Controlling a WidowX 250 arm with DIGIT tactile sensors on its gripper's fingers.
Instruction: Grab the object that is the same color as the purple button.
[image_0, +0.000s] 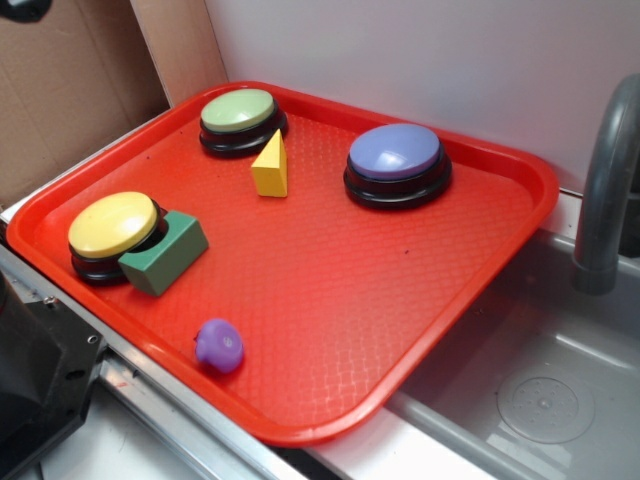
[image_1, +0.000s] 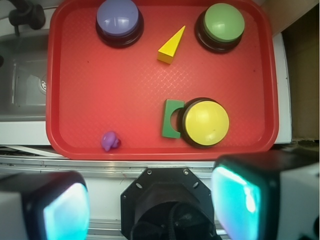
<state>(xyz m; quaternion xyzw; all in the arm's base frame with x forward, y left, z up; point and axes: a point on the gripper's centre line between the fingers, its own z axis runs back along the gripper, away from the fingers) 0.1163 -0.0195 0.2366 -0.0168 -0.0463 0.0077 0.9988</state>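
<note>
Your gripper (image_1: 150, 200) is hanging high above the near edge of the red plastic tray (image_1: 75, 100), its two pale, teal-glowing fingers (image_1: 65, 210) standing wide apart with nothing between them. In the wrist view they are framing the bottom of the picture, well clear of everything on the tray, so you are holding nothing and touching nothing.

Just beyond the jaws, the small rounded purple plastic lump (image_1: 110, 141) is sitting alone near the tray's front rim, on the left side of that view, with bare tray all around it. Further out, the green rectangular block with a notch (image_1: 172, 119) is pressing against the yellow-topped dome button (image_1: 205, 122). Past those, the yellow plastic wedge (image_1: 171, 46) is lying between the green-topped dome button (image_1: 223, 22) and the large lavender-blue dome button on a black base (image_1: 118, 17) at the far edge.

As I judge it, you are barely getting started: the purple lump matches the lavender-blue button, and it is lying ungrasped. You are still needing to shift left over it, descend, close on it and lift. Being small and rounded, it may be prone to slipping, so centre it carefully.
</note>
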